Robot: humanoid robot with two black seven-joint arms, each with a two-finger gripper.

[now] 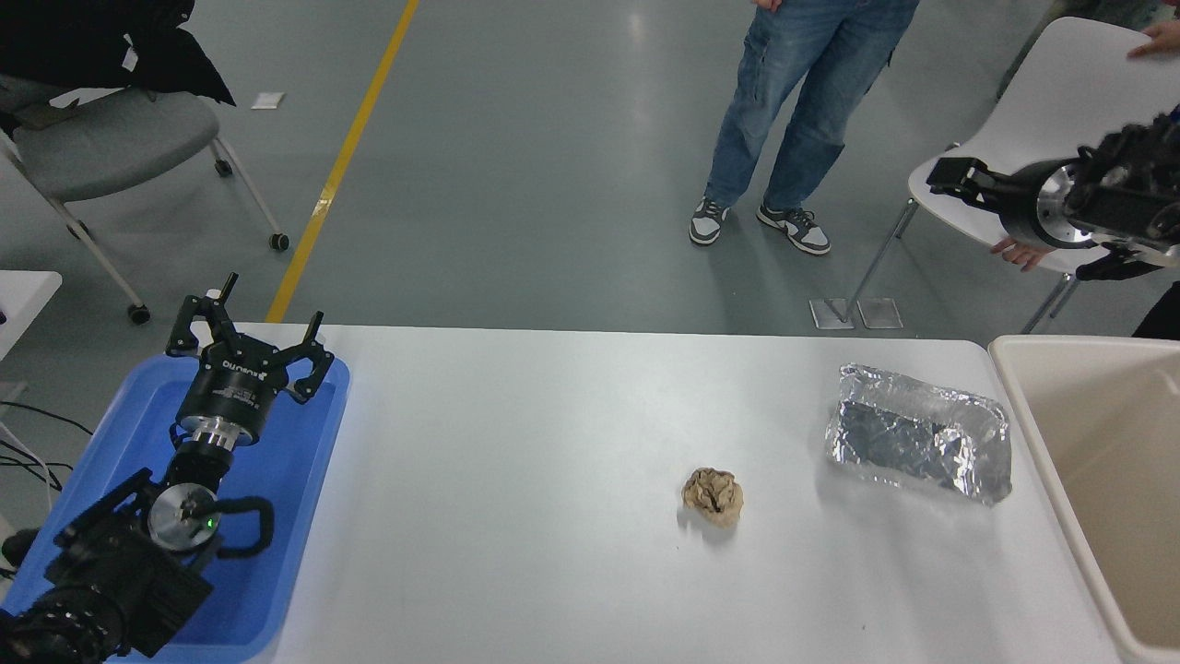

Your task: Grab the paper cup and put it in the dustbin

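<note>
No paper cup shows in the head view; it is hidden or out of view. The beige dustbin (1007,369) stands at the table's right edge, partly cut off by the picture, and the part of its inside that shows is bare. My right gripper (954,175) is raised high at the upper right, above and beyond the bin, pointing left; I cannot tell its state and see nothing in it. My left gripper (253,325) is open and empty, parked over the blue tray (304,461) at the lower left.
A crumpled brown paper ball (713,495) lies right of the table's middle. A crinkled silver foil tray (917,432) lies near the bin. A person in jeans (793,101) stands beyond the table. Another person's hand (1014,251) holds a white chair (1023,111) at the far right.
</note>
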